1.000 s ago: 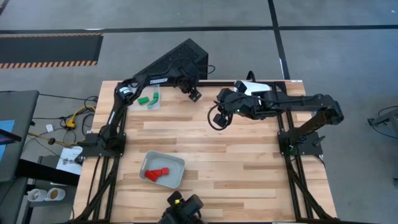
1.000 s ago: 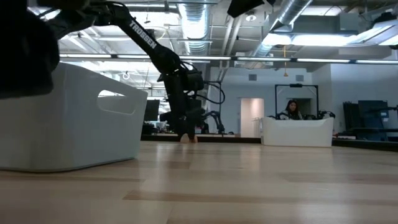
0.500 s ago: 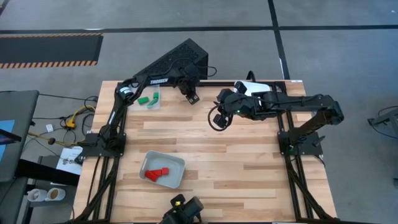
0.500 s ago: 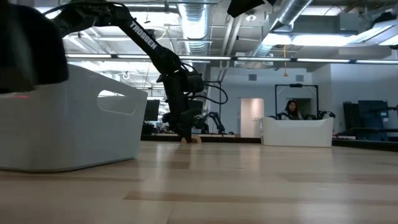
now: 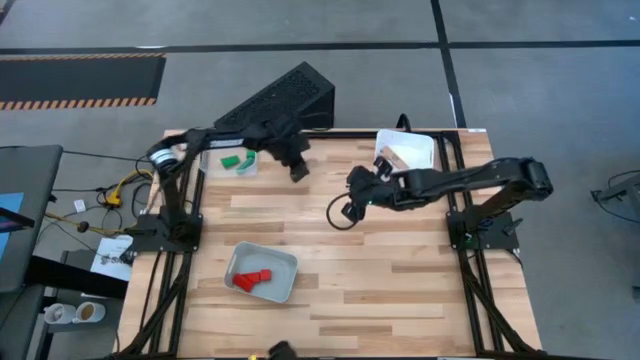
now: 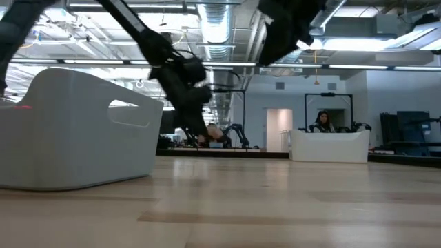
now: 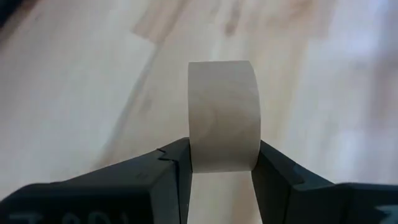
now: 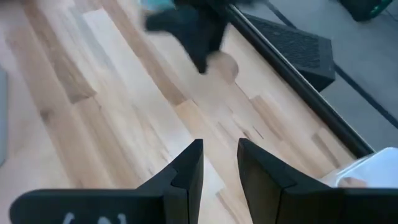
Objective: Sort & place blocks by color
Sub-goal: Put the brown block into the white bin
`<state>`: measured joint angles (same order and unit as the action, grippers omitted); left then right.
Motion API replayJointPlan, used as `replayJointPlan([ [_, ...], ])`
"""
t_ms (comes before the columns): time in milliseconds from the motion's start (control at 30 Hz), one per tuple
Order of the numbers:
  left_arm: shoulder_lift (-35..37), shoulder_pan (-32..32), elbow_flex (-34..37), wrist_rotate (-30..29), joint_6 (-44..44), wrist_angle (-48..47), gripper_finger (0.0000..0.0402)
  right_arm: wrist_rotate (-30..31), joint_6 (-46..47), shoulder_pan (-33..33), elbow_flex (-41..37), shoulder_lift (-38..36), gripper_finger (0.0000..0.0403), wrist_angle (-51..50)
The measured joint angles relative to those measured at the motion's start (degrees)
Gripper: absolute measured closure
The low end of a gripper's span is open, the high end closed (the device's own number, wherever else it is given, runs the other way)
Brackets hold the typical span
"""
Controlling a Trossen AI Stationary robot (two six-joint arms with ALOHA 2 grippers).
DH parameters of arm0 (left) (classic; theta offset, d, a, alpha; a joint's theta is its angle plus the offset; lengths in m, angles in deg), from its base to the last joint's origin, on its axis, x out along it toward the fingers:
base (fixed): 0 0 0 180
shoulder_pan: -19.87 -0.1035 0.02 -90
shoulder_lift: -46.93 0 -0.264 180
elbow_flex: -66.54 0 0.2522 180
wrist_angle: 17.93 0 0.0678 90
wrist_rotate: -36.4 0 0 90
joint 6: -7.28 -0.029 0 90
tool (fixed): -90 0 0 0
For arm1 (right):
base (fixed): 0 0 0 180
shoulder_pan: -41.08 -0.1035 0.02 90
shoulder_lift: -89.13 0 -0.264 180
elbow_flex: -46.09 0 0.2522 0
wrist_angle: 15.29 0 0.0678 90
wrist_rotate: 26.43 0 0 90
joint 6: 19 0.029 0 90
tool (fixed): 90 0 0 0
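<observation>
Left wrist view: left hand (image 7: 221,171) pinches a plain wood block (image 7: 223,115), its lower end between the fingers.

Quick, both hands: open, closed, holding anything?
Left hand: closed on a plain wood block.
Right hand: open, holding nothing.

Grey floor (image 5: 520,30); ceiling ducts (image 6: 213,17), white doorway (image 6: 279,139).

high: straight down over whole table (image 5: 400,250) | low: tabletop level, facing room | left wrist: very close on plain wood block (image 7: 224,115) | right wrist: forward over tabletop (shares left arm (image 8: 193,31) with high)
</observation>
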<state>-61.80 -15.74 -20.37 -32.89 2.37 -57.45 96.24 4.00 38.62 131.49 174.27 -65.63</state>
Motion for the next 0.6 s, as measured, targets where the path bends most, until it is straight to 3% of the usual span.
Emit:
replayJointPlan([
  [167,13.6,1.3,16.1,8.3,4.6,15.6,0.0305,2.0,-0.6,0.0,-5.4,0.0,0.0282,9.2],
  [333,25.3,4.9,28.4,10.5,12.2,33.7,0.0305,5.2,-10.1,0.0,-9.3,0.0,0.0282,26.0],
  [600,35.2,11.5,34.0,9.0,15.6,37.5,0.0305,5.0,-24.9,0.2,-14.3,0.5,0.0282,49.2],
])
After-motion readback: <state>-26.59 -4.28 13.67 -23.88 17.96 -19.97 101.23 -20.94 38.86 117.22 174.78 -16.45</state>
